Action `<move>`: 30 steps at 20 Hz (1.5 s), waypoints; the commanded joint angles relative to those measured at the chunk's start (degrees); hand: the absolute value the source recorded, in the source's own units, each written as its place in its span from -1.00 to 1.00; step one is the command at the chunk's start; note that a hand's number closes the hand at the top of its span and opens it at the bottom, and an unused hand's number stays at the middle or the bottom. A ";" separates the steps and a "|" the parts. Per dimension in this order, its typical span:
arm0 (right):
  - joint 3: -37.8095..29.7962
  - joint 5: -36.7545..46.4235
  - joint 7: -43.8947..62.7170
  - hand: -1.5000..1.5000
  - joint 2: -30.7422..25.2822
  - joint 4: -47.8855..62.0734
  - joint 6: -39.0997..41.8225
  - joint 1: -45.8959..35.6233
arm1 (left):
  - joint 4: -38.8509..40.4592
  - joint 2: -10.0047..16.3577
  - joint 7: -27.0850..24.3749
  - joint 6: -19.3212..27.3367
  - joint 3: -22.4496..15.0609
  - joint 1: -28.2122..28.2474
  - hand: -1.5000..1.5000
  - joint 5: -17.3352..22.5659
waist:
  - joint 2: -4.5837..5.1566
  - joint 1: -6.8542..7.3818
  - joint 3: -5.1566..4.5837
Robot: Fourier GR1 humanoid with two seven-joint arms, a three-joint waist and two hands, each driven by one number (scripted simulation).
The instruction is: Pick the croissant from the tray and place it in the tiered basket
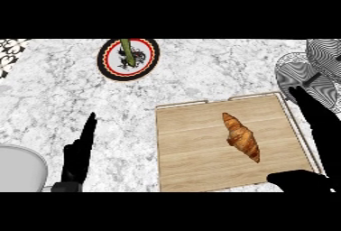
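Croissant (241, 136), golden-brown and ridged, lies right of centre on the pale rectangular wooden tray (193, 153), set slantwise with one tip toward the far edge and the other toward the near right corner. You can see that nothing touches it.

Your right hand (325, 135) hangs over the tray's right rim. Its fingers are straight and point away from you, and its thumb (296, 180) is spread wide across the tray's near right corner. It holds nothing, and the pastry sits to the left of thumb and fingers, apart from both.

Your left hand (78, 155) is at the lower left, over the white-and-grey marble counter (200, 67) and well apart from the tray. Its fingers are straight and together, and it too holds nothing.

The tiered basket (310, 67), patterned in black-and-white stripes, stands at the far right, beyond the right hand's fingertips. A round plate with a black and red rim (106, 61) sits at the far left-centre with a green stalk (128, 50) on it. A grey round object (20, 167) shows at the lower left edge.
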 commanded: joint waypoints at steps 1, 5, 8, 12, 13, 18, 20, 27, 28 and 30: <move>6.87 8.69 9.05 -1.00 6.70 3.62 2.97 -5.15 | 3.54 -0.60 0.55 -0.55 1.30 -0.84 0.00 0.66 | 0.33 -0.16 -0.27; 9.27 9.42 12.08 -1.00 9.01 8.30 9.24 -9.41 | 0.54 -1.46 0.97 -0.58 -1.26 1.72 0.00 -0.60 | 0.29 0.26 -0.30; 11.58 9.78 16.10 -1.00 10.72 8.22 12.75 -9.26 | 2.76 -1.44 1.48 -0.84 0.17 -0.36 0.00 -0.19 | 0.22 -0.57 -0.35; 13.88 12.15 19.12 -1.00 18.24 13.63 13.77 -11.76 | 0.61 -0.75 1.49 -1.14 0.93 0.57 0.00 -0.14 | 0.18 -0.14 -0.30; 12.20 10.92 17.16 -1.00 18.23 15.94 14.17 -11.79 | -0.63 -0.05 2.45 -1.45 1.35 1.77 0.00 0.30 | 0.20 -0.09 -0.25; 10.43 11.95 12.60 -1.00 21.40 18.11 14.62 -10.25 | 3.17 -1.81 -1.04 -0.71 2.11 1.38 0.00 -0.91 | 0.21 -0.93 -0.22; 9.83 11.68 14.48 -1.00 23.27 20.89 16.92 -12.53 | -0.60 -0.97 1.95 -1.76 1.49 2.21 0.00 -0.44 | 0.18 -0.57 -0.22; 12.23 11.57 20.04 -1.00 26.12 21.39 22.99 -11.60 | 2.29 -1.63 2.88 -1.29 2.80 -0.48 0.00 -0.74 | 0.04 -1.54 -0.31; 12.42 12.62 17.51 -1.00 26.95 25.51 20.94 -10.38 | -1.73 -1.25 2.61 -1.24 1.22 3.16 0.00 -1.63 | 0.07 -0.71 -0.23; 6.51 9.91 14.87 -1.00 25.88 28.36 23.09 -13.76 | -2.55 -2.43 2.77 -0.09 0.15 3.63 0.00 -2.81 | 0.16 -0.53 -0.21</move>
